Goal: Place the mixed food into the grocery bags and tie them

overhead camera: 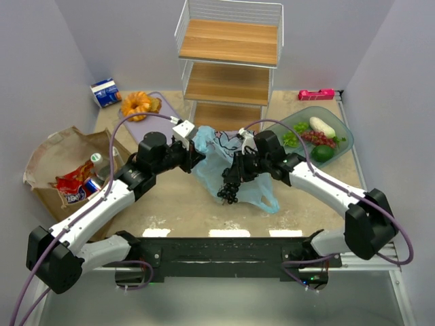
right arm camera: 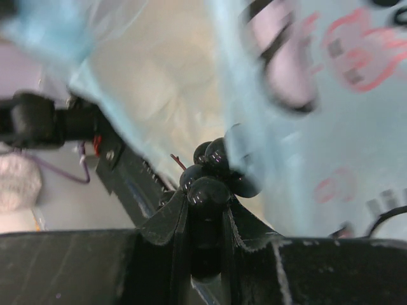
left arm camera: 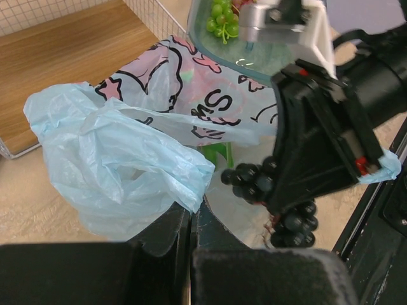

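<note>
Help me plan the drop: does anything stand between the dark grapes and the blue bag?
No other object does. The right gripper holds the dark grapes at the blue bag, whose rim the left gripper pinches. Only the bag's own loose film seems to lie against the bunch.

The plastic bag (overhead camera: 211, 159) sits mid table (overhead camera: 190, 210), before the shelf rack (overhead camera: 228, 68), a grape bunch (overhead camera: 230, 187) at its front. The paper bag (overhead camera: 54, 153) lies left, snack packet (overhead camera: 75, 183) and can (overhead camera: 92, 185) in it. Bowl (overhead camera: 343, 132) back right; carton (overhead camera: 107, 92) and ring pastry (overhead camera: 138, 104) back left.
</note>
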